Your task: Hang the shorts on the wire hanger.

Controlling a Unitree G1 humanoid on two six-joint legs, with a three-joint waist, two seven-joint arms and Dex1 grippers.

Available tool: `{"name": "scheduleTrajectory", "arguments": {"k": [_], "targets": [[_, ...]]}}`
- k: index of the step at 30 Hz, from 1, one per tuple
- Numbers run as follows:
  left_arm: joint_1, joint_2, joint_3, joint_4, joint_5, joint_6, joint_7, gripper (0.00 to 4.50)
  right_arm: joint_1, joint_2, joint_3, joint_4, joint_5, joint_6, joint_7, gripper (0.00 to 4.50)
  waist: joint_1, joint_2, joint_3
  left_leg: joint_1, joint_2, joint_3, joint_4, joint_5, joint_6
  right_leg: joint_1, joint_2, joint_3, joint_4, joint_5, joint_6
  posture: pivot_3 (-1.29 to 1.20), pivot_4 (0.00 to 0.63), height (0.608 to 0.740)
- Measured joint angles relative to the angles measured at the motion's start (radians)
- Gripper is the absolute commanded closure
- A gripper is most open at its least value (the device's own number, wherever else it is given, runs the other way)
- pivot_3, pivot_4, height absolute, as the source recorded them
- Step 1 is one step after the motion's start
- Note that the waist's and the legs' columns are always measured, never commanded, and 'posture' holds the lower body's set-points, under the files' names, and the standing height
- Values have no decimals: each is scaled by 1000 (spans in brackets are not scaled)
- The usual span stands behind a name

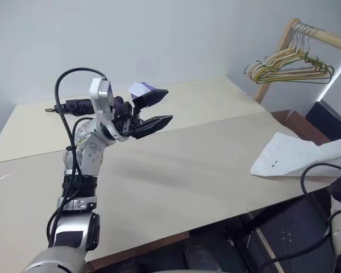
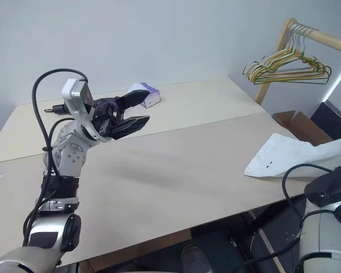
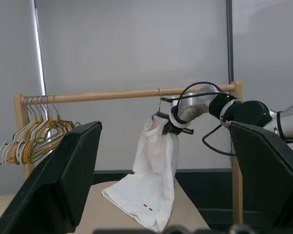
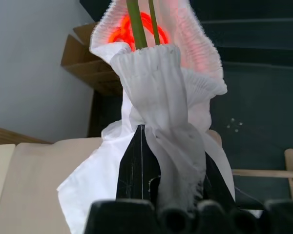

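Note:
The white shorts [image 3: 154,185] hang by their gathered waistband below the wooden rod [image 3: 107,95], and their lower end trails onto the table's right edge [image 1: 290,153]. My right gripper [image 3: 170,127] is shut on the waistband [image 4: 161,73]. Two thin wires of the wire hanger [image 4: 136,22] run into the waistband opening in front of the reddish inner patch. The hanger's hook [image 3: 159,96] sits over the rod. My left gripper [image 1: 168,105] is raised above the left part of the table, open and empty, pointing toward the rack.
A bunch of yellow, green and white hangers [image 1: 290,65] hangs at the rod's other end. A small white-purple tissue box [image 2: 145,94] stands at the back of the beige table [image 1: 204,170]. A cardboard box [image 2: 298,122] lies on the floor by the rack.

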Motion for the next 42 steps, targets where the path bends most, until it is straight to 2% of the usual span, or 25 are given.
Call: {"name": "scheduleTrajectory", "arguments": {"k": [2, 5, 11, 12, 19, 24, 38, 40, 42], "targets": [[-10, 0, 0, 1, 0, 0, -7, 0, 25, 14, 31, -1, 2, 0, 16, 3307, -11, 0, 0, 2, 0, -1, -1, 0, 0, 3, 0, -1, -1, 0, 0, -325, 0, 740], [-10, 0, -1, 1, -1, 1, -13, 0, 75, 36, 106, -13, -10, 1, 13, 2247, -26, 1, 0, 5, 0, 0, -2, 0, 0, 5, 0, 1, -1, -1, 2, -319, 0, 740], [2, 2, 0, -2, -1, 3, -15, 0, 133, 56, 282, -208, -118, 10, -68, 179, -48, 4, 2, 8, 1, 0, -2, 0, 0, 7, 0, 2, 0, -3, 6, -309, 0, 740], [6, 3, 0, -3, -1, 3, -10, 0, 149, 63, 321, -250, -147, 10, -85, 49, -50, 4, 2, 9, 1, 0, -2, 0, 0, 7, 0, 2, 0, -3, 6, -309, 0, 740], [28, 1, -5, -10, 1, 3, 5, 0, 202, 179, 455, -437, -256, 13, -146, 49, -58, 4, 2, 11, 1, 0, -2, 0, 0, 9, 0, 3, 1, -4, 7, -294, 0, 740], [33, 3, -6, -37, 0, 5, 20, 0, 228, 213, 534, -481, -298, 13, -120, 49, -52, 3, 2, 10, 1, 0, -2, 0, 0, 9, 0, 3, 1, -4, 7, -278, 0, 740], [59, 21, 0, -69, -2, 28, 44, 0, 219, 243, 489, -443, -277, 50, -19, 49, -32, 2, 3, 10, 0, 0, -2, 0, 0, 9, 0, 3, 0, -3, 7, -270, 0, 740], [59, 23, 0, -69, -2, 30, 44, 0, 221, 239, 506, -440, -284, 51, 1, 49, -33, 3, 3, 10, 0, 0, -2, 0, 0, 8, 0, 3, 0, -3, 7, -273, 0, 740], [59, 23, 0, -69, -2, 31, 43, 0, 230, 220, 574, -442, -321, 51, 22, 49, -35, 3, 3, 10, 0, 0, -2, 0, 0, 8, 0, 3, 0, -3, 7, -278, 0, 740]]}}
